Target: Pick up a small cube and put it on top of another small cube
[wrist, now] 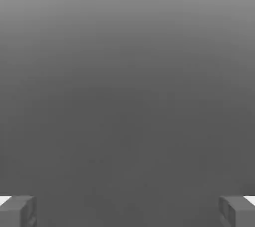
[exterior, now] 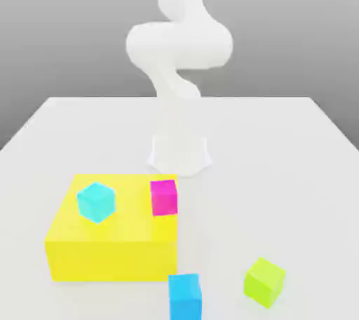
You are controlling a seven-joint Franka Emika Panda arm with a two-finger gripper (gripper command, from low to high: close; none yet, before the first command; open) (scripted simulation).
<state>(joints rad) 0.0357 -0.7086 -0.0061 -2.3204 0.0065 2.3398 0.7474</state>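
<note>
Fingers (wrist: 28,212) of the grey two-finger gripper (wrist: 128,211) are standing wide apart in the hand view, so the hand is being released rather than clenched, and its tips are facing one another across an open gap. Grey background is filling the space ahead of the hand and between its fingertips.

Well apart from the hand, the small lime-green plain cube (exterior: 264,282) is resting on the broad pale tabletop (exterior: 280,171), untouched by the gripper. It is sitting turned, with one upright edge pointing roughly toward the exterior view's camera.

Also away from the hand, the small bright blue plain cube (exterior: 185,297) is lying near the lime-green one, toward the exterior view's left, with a gap between them; the picture's lower edge is cutting it off. Just beside it, the big flat yellow rectangular block (exterior: 112,259) is lying farther from that camera.

Two more cubes are resting on top of the yellow block, both clear of the hand's fingers: the small cyan plain cube (exterior: 96,203) is sitting cornerwise toward the exterior view's left, and the small magenta plain cube (exterior: 164,198) is sitting nearly square by the block's edge at the exterior view's right. Behind all of these, the smooth white jointed arm (exterior: 179,45) is rising from its base (exterior: 179,154) on the tabletop.
</note>
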